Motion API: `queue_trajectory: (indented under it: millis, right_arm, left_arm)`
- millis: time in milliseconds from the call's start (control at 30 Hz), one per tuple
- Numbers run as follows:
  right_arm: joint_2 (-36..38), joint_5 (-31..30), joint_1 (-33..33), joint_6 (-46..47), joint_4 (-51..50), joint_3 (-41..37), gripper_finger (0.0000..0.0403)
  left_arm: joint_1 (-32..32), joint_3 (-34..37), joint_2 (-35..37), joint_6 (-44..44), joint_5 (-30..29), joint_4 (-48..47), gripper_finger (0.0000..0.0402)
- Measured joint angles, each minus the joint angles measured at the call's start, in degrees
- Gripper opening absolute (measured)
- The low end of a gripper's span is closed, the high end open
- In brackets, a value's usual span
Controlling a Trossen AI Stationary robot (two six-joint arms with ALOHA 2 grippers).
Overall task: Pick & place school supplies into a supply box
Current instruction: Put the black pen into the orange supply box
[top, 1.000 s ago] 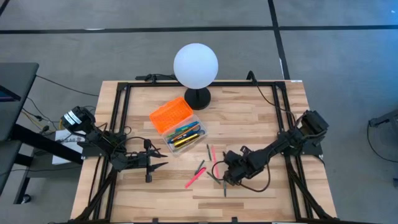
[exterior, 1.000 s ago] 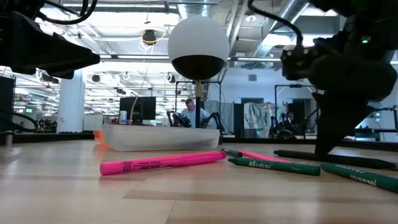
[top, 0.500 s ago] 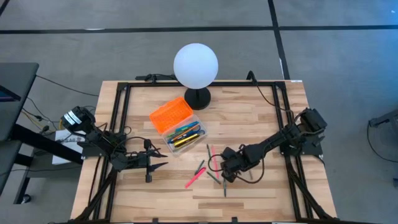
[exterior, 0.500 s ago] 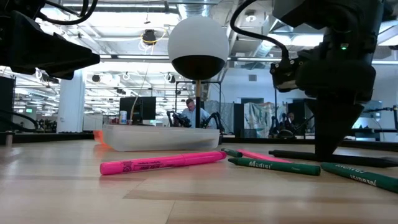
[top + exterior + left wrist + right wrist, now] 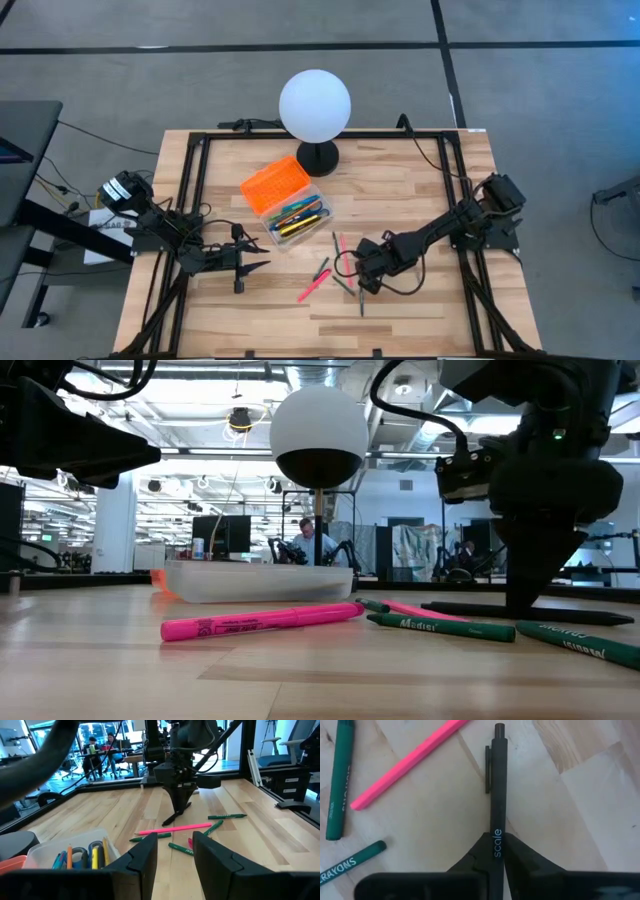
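Arms: two
Globe lamp (image 5: 315,103): one
Supply box (image 5: 297,218): one, with orange lid (image 5: 274,183)
Pink highlighter (image 5: 262,622): one
Pink pencil (image 5: 407,762): one
Green crayons (image 5: 440,626): at least three
Black pen (image 5: 497,785): one

Past the table we see an open workshop with white ceiling ducts (image 5: 440,400) and strip lights, and a person seated at a monitor (image 5: 225,535) far behind. Beyond the left gripper (image 5: 172,852), people sit at desks before bright windows (image 5: 100,730). Around the wooden table (image 5: 400,195) we see grey floor (image 5: 150,90) crossed by dark lines.
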State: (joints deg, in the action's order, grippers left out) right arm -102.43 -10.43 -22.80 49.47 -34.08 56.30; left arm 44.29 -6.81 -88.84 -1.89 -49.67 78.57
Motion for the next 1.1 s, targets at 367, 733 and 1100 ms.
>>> queue_trajectory:
  millis: [367, 733, 1100]
  right_arm:
    - [-0.24, -8.20, 0.19, -2.01, -0.51, -0.18, 0.0009]
    - [0.04, -15.67, 0.13, -7.59, -7.29, 4.30, 0.0005]
    - [0.17, -31.89, 2.68, -36.59, 0.86, 12.38, 0.0007]
  left_arm:
    - [0.00, 0.00, 0.00, 0.63, 0.00, -0.01, 0.0118]
    - [-0.02, 0.00, 0.00, 1.07, -0.03, -1.05, 0.0118]
    - [-0.02, 0.00, 0.00, 0.96, -5.64, -1.64, 0.0118]
